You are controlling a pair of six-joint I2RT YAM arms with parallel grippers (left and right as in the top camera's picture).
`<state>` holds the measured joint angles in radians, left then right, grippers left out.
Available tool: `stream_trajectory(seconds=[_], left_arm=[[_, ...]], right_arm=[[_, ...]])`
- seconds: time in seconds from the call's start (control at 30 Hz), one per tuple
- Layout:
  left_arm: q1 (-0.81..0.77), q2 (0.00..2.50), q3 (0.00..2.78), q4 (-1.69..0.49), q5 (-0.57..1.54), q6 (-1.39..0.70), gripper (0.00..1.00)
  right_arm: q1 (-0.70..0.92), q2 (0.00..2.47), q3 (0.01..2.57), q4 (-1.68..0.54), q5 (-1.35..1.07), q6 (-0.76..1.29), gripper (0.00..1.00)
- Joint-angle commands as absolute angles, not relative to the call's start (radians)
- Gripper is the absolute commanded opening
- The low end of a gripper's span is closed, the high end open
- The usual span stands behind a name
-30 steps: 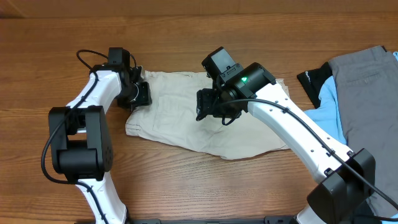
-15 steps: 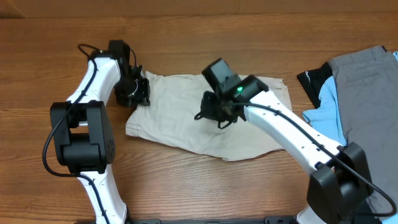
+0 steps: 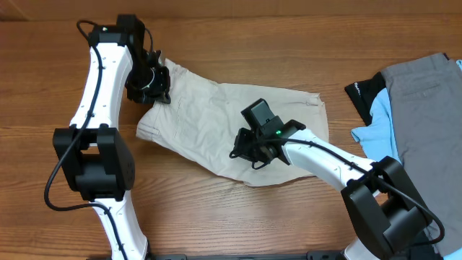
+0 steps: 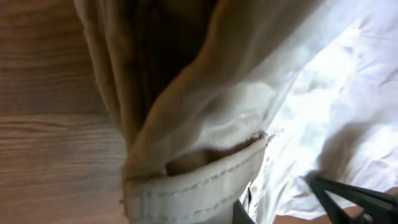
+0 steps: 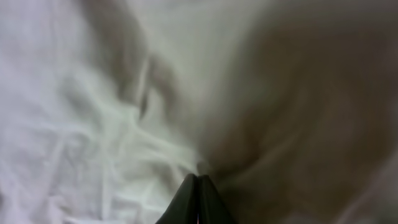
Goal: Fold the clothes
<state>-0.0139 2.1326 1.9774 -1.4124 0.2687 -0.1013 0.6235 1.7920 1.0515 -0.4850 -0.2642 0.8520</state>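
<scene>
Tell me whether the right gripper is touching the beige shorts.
Touching. In the right wrist view the right gripper is shut, jaws pinching puckered fabric of the beige shorts.

Blurred across right wrist view: shorts (image 5: 124, 93). Cut by overhead's right edge: grey trousers (image 3: 426, 108). Hidden beneath left gripper (image 3: 154, 88): shorts' corner.

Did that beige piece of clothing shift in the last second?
Yes. The beige shorts slid: the corner at the left gripper went up-frame and left, away from the unmoved grey trousers.
</scene>
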Motion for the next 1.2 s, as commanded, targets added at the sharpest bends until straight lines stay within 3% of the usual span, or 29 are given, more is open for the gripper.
stream_trajectory(seconds=[0.0,0.83,0.93,1.17], left_arm=[[-0.030,2.124,2.061,-1.445,0.297,-0.105,0.04],[-0.106,2.063,2.107,-1.478,0.192,-0.199,0.04],[-0.121,2.054,2.107,-1.512,0.114,-0.199,0.04],[-0.125,2.054,2.107,-1.530,0.078,-0.199,0.04]], right_arm=[[0.632,1.785,1.037,-0.472,-0.299,0.870,0.04],[0.764,1.927,1.034,-0.327,-0.316,0.886,0.04],[0.720,1.853,1.086,-0.427,-0.305,0.753,0.04],[0.589,1.747,1.144,-0.506,-0.305,0.733,0.04]])
